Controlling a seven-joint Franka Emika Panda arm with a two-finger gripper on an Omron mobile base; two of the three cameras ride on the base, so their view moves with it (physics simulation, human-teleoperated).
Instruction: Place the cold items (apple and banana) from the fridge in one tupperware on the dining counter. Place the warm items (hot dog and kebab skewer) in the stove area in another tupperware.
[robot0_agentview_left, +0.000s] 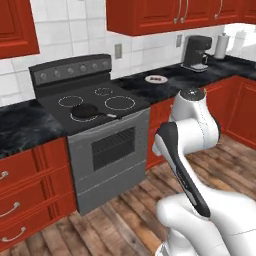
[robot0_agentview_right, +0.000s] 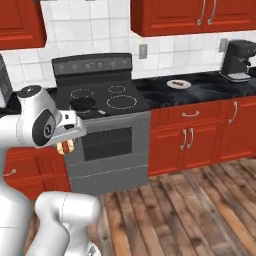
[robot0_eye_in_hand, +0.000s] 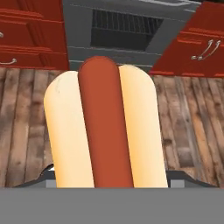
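Hot dog (robot0_eye_in_hand: 105, 127) is lying nearest the hand camera, its sausage and pale bun running lengthwise away from the lens, and the gripper (robot0_agentview_right: 66, 147) is pinching it across the bun with the jaws standing wide around it; the hand view is showing the fingertips themselves at its bottom edge, on either side of the bun. From the right base view, the same hot dog is showing as a small tan and red end hanging under the hand, just in front of the oven door (robot0_agentview_right: 107, 144) and well above the wooden floor (robot0_eye_in_hand: 188, 131). Judged from this, the warm-item step is in hand: the hot dog is being carried clear of the stove area, and the next move is calling for a drive or swing toward a tupperware, with the grip kept firm because the bun looks soft and rounded. No tupperware is appearing in these frames, so its location cannot be told. Beyond the arm, the stove (robot0_agentview_left: 95, 107) is carrying a dark frying pan (robot0_agentview_left: 86, 111) on a front burner, seen in both base views. Farther along the black counter (robot0_agentview_right: 200, 92), a small white plate (robot0_agentview_right: 178, 84) is holding a dark item, possibly the kebab skewer, though it is too small to confirm. Farthest back, a coffee machine (robot0_agentview_left: 196, 53) is standing by the wall.
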